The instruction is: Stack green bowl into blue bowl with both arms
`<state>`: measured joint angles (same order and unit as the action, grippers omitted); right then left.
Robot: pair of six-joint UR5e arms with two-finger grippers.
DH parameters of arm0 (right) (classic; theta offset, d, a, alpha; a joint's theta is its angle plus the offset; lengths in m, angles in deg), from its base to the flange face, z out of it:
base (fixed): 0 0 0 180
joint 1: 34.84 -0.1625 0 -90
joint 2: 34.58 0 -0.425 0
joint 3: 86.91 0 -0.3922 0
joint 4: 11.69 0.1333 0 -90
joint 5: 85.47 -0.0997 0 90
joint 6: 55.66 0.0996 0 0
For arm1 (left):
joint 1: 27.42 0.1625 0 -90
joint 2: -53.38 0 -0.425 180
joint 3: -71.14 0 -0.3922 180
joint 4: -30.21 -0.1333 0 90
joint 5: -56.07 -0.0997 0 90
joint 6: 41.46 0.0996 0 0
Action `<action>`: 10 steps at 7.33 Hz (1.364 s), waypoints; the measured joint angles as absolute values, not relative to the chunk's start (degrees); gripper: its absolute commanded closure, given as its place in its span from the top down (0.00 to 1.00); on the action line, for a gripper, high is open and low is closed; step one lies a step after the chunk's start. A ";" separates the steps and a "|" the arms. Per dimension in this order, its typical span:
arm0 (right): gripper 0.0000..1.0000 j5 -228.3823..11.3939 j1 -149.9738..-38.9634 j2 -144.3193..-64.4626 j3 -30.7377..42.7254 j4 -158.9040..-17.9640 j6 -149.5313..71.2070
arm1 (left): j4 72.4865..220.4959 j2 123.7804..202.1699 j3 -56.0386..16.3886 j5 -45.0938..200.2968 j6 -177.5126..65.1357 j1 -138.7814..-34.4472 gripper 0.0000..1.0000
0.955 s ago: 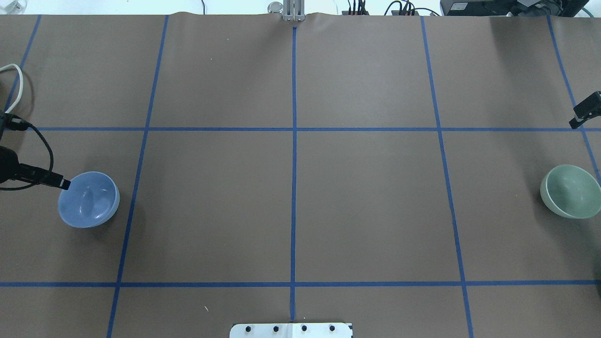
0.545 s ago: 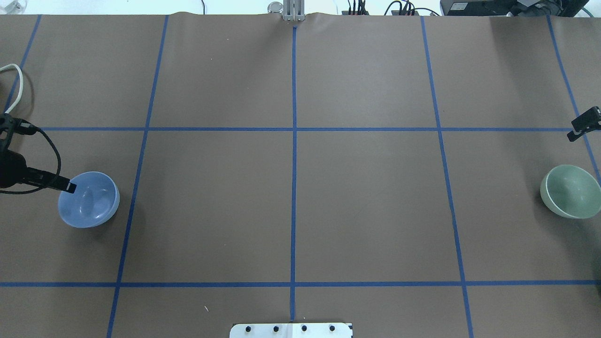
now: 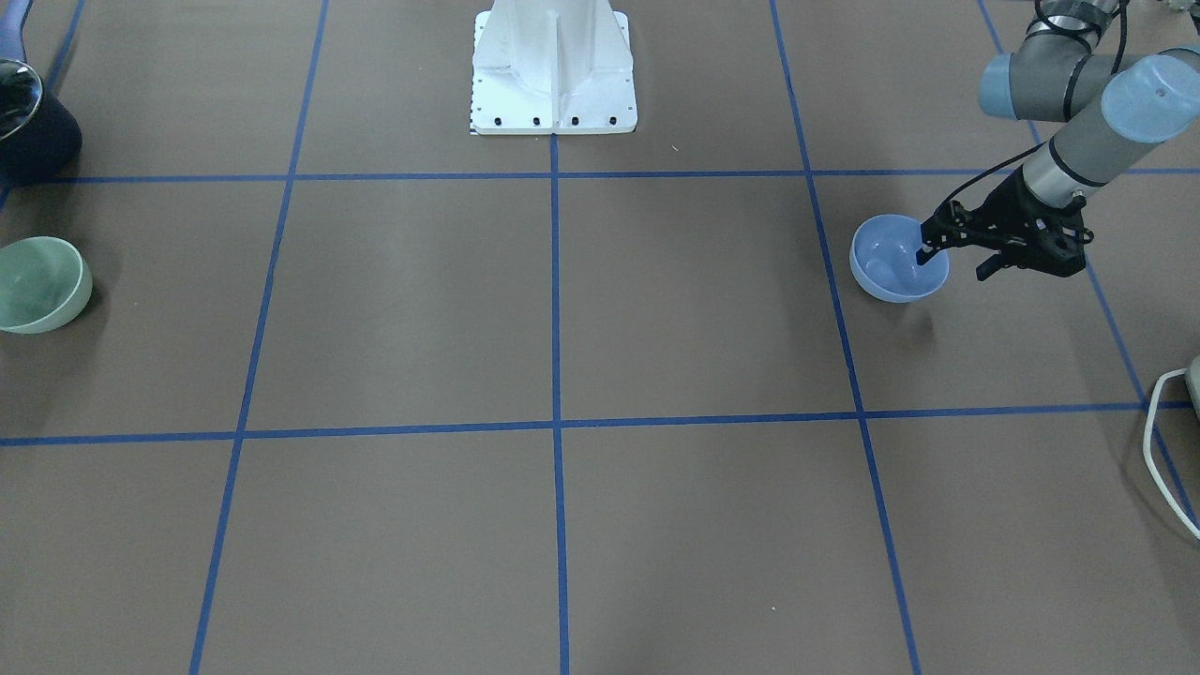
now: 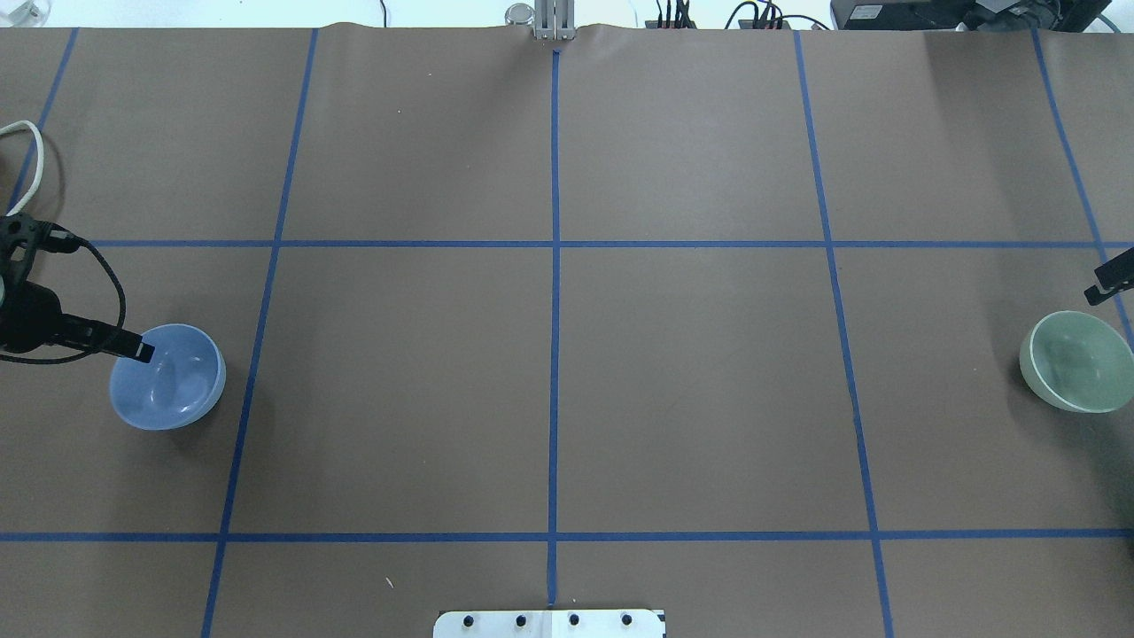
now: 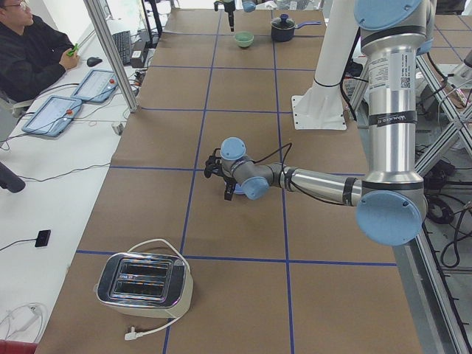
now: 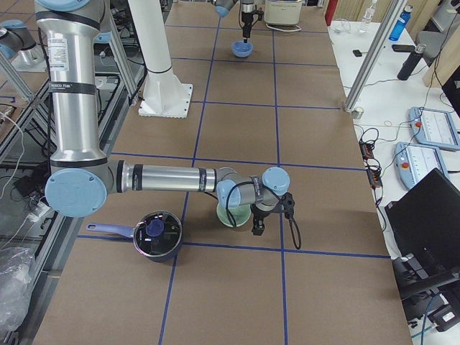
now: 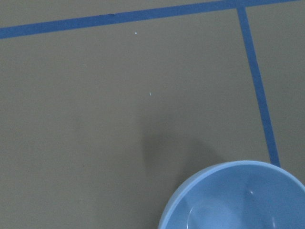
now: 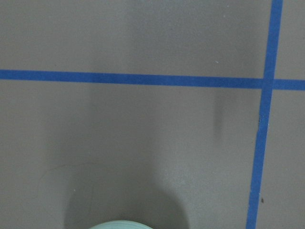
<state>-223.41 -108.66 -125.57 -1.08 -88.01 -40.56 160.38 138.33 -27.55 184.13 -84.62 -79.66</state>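
The left gripper point(image 3: 953, 262), jaws apart, straddles the left rim of the round periwinkle-blue plastic bowl point(image 4: 173, 385) at the left end of the worktop point(image 4: 567, 390). The round pale-green plastic bowl point(image 4: 1076, 363) sits far right, with the right gripper point(image 4: 1109, 285) just beyond it, its jaws open.

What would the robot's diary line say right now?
left gripper: open, straddling blue bowl rim | right gripper: at green bowl, open | stack: not yet done

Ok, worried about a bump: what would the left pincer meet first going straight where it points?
Likely the blue bowl: the left pincer points down, seemingly astride its rim, though depth is unclear.
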 measured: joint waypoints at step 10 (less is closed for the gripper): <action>0.49 -224.10 -105.24 -129.68 -1.08 -81.64 -35.56 | 160.50 138.89 -26.59 184.20 -84.70 -78.73 0.25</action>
<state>-224.10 -105.24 -129.68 -1.08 -81.64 -35.56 160.50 138.89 -26.59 184.20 -84.70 -78.73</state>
